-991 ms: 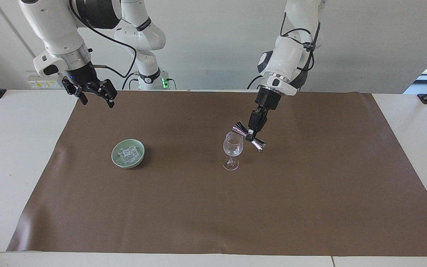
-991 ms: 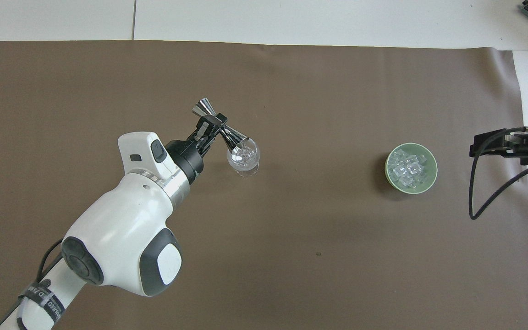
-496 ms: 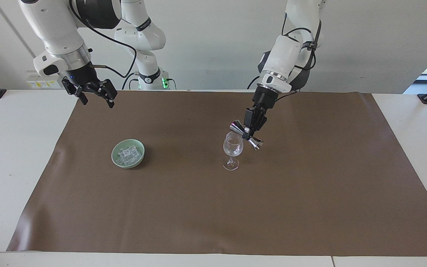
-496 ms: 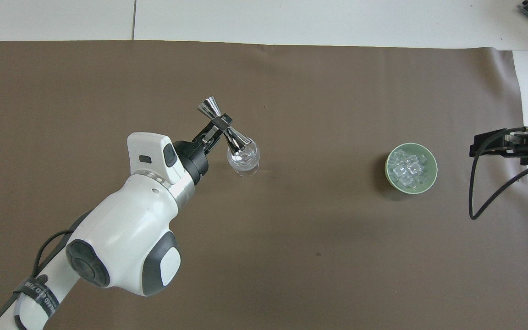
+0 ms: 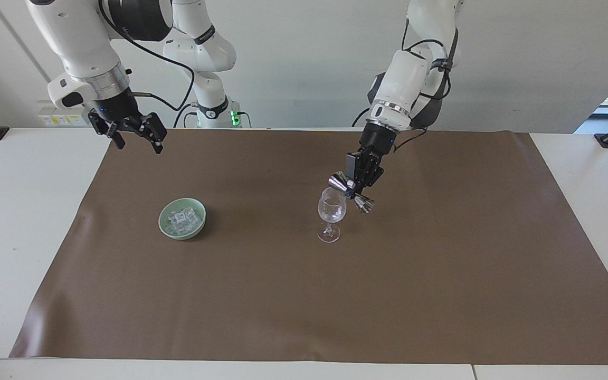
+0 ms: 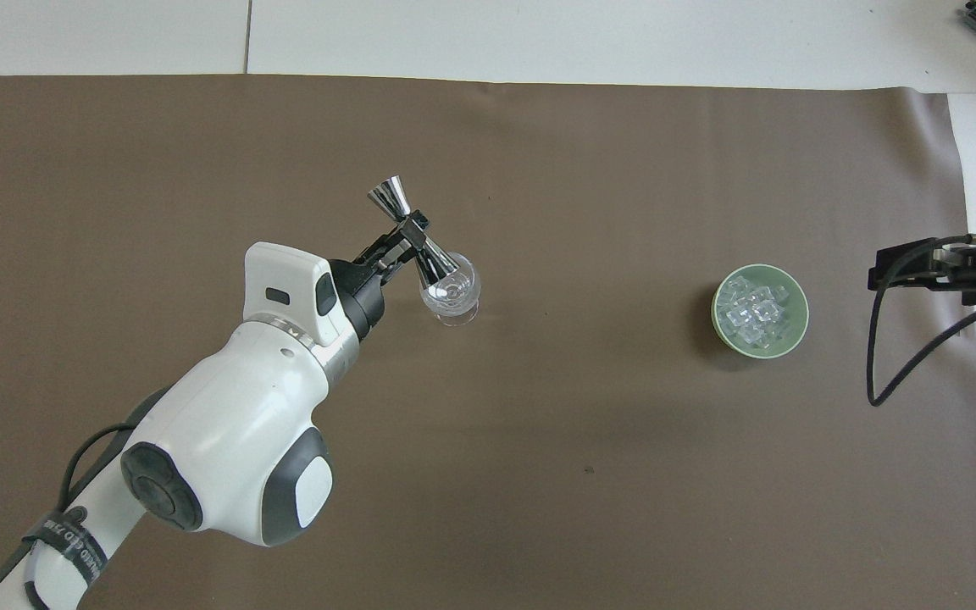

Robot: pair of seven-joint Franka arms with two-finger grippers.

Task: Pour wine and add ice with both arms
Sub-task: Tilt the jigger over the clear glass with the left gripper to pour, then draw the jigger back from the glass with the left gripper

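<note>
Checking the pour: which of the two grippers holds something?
The left gripper, shut on the silver double-cone jigger over the stemmed glass; the right gripper waits open, empty.

Pale green bowl [image 5: 182, 218], clear ice [image 5: 181, 219], plain brown mat [image 5: 304, 295].

A brown mat [image 5: 304, 295] covers the white table [image 5: 19, 221].
</note>
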